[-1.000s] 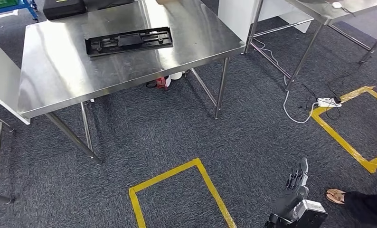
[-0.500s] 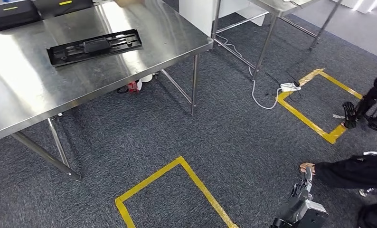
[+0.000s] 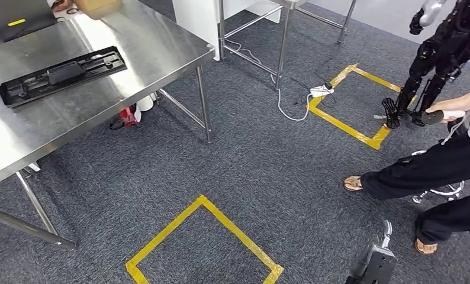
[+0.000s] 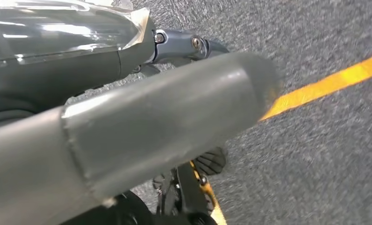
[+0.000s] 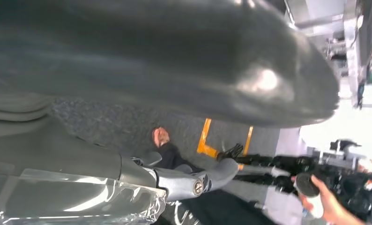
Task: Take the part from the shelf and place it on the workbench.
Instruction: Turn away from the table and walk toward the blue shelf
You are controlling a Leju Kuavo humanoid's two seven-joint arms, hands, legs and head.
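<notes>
Steel workbench (image 3: 161,53) stands at the upper left of the head view, and the part (image 3: 61,74), a long black plastic tray-like piece, lies flat on its top, set at a slant and well back from the near edge. Down at the lower right of that view the right hand (image 3: 377,260) hangs low beside the robot's body over grey carpet, pointing away toward a person's legs (image 3: 422,171); it holds nothing, and its fingers lie straight and close together. From the left wrist view, the left hand (image 4: 151,126) hangs over the carpet and a strip of yellow floor tape (image 4: 324,84), its thick grey thumb across the frame; whether its fingers are apart or closed I cannot tell. Another taped square (image 3: 203,242) marks the floor ahead.
</notes>
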